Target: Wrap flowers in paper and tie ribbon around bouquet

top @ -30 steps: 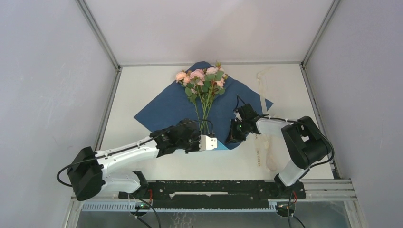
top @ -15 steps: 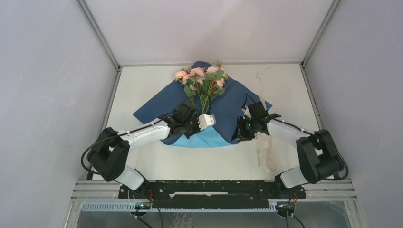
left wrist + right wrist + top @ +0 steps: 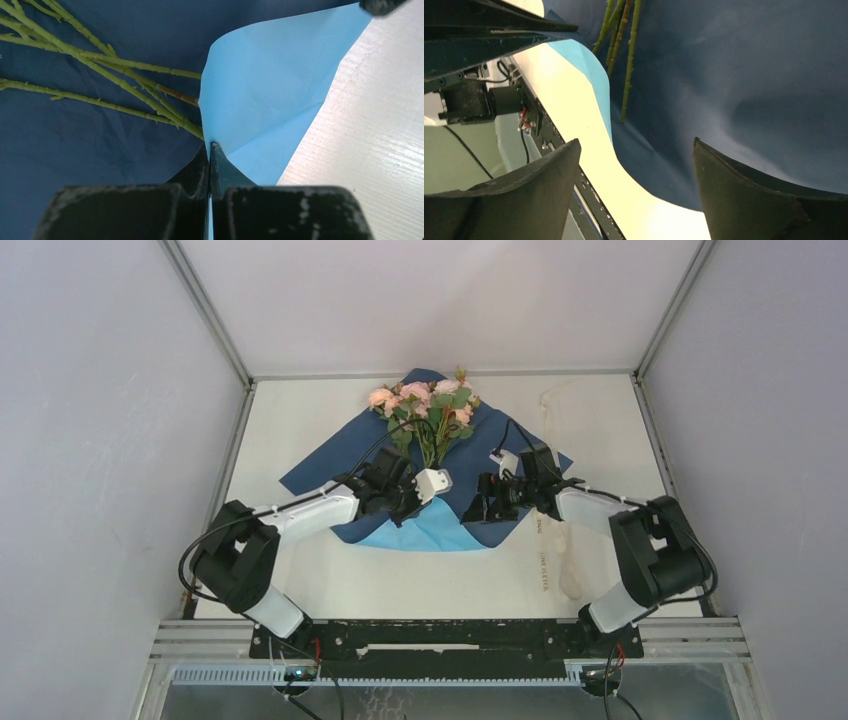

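Note:
The flowers [image 3: 425,405] lie with pink blooms at the far end of the paper [image 3: 330,465], their green stems [image 3: 100,65] running toward me over its navy side. The near corner is folded up, showing its light blue side [image 3: 432,528]. My left gripper [image 3: 427,485] is shut on this lifted flap [image 3: 270,85], just short of the stem ends. My right gripper [image 3: 487,503] hangs open over the paper's right near edge [image 3: 724,75], nothing between its fingers [image 3: 764,200]. The cream ribbon [image 3: 541,562] lies on the table to the right, partly under the right arm.
The white table [image 3: 300,570] is bounded by metal rails and grey walls on the left, right and far sides. A black rail carrying the arm bases [image 3: 450,635] runs along the near edge.
The left gripper has carried the paper's near corner up toward the flowers, folding the light blue side over. The right gripper's jaws have opened and it has risen over the paper.

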`<state>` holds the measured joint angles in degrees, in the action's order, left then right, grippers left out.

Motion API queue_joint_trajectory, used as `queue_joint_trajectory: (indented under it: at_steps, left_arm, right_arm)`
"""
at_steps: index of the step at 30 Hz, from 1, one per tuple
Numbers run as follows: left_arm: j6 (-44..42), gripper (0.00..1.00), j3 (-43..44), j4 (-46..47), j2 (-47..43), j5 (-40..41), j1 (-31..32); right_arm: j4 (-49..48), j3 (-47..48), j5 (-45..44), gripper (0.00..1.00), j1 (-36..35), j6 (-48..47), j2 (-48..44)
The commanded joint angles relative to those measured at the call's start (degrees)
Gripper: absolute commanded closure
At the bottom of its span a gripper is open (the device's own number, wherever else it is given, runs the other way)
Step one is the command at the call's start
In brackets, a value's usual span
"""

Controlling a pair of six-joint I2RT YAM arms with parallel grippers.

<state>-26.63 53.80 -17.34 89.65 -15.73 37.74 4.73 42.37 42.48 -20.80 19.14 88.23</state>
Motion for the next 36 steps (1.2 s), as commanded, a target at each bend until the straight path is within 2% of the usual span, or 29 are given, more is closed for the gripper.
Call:
queue_joint_trajectory:
  at_steps: [1,5,8,10,12,16,17,18,20,21,22,24,28,30,33,36]
  left_arm:
    - [2.1,1.00,3.3,0.1,0.3,-2.5,-0.9]
    - [3.2,1.00,4.7,-1.4,1.6,-1.9,-1.3]
    - [4.5,1.00,6.1,-3.0,3.1,-2.1,-1.7]
    - [5.3,1.00,6.9,-3.7,3.8,-2.1,-2.0]
    - [6.2,1.00,7.5,-4.2,4.3,-1.5,-2.7]
    - [7.3,1.00,9.0,-6.7,5.1,0.0,-3.7]
    - [7.3,1.00,9.2,-7.7,5.1,0.3,-4.0]
    - [7.3,0.95,9.5,-8.6,5.1,0.9,-4.3]
    - [7.3,0.68,9.8,-10.2,4.5,2.2,-4.8]
    - [7.4,0.58,9.8,-10.9,3.8,3.3,-5.0]
    - [7.3,0.51,9.7,-11.4,2.8,4.8,-5.0]
    - [7.2,0.44,9.2,-12.1,0.1,7.3,-4.9]
    - [5.9,0.42,7.3,-14.5,-5.9,10.3,-2.7]
    - [4.3,0.45,6.7,-16.7,-7.0,12.4,2.3]
    - [1.6,0.58,6.8,-20.3,-5.7,12.7,8.1]
    - [3.0,0.71,7.2,-18.8,-3.7,14.2,8.9]
  right_arm:
    - [-8.3,1.4,8.5,0.08,-2.2,-2.0,2.9]
    - [-8.2,1.3,7.7,0.10,-4.3,-4.2,3.3]
    - [-9.7,1.4,7.1,0.20,-4.9,-3.0,5.7]
    - [-9.9,1.4,6.9,0.36,-4.7,-2.4,7.9]
    - [-9.4,1.4,5.9,0.61,-4.2,-2.0,8.8]
    - [-9.4,1.4,3.1,1.00,-3.7,-0.6,8.9]
    - [-9.7,1.4,2.3,1.00,-3.8,0.0,8.8]
    - [-10.2,1.4,1.7,1.00,-3.9,0.6,8.7]
    - [-10.8,1.5,0.8,1.00,-4.0,1.6,9.0]
    - [-10.9,1.5,0.2,1.00,-3.9,2.2,9.1]
    - [-10.7,1.5,-0.6,1.00,-3.7,2.7,9.3]
    - [-10.4,1.5,-1.7,1.00,-3.3,3.7,9.9]
    - [-10.1,1.9,-2.1,1.00,-2.6,5.5,11.4]
    - [-8.9,2.7,-2.6,1.00,-2.5,5.4,12.2]
    - [-8.5,3.3,-2.1,1.00,-2.5,5.7,13.2]
    - [-7.7,3.7,-2.8,1.00,-2.5,6.1,13.3]
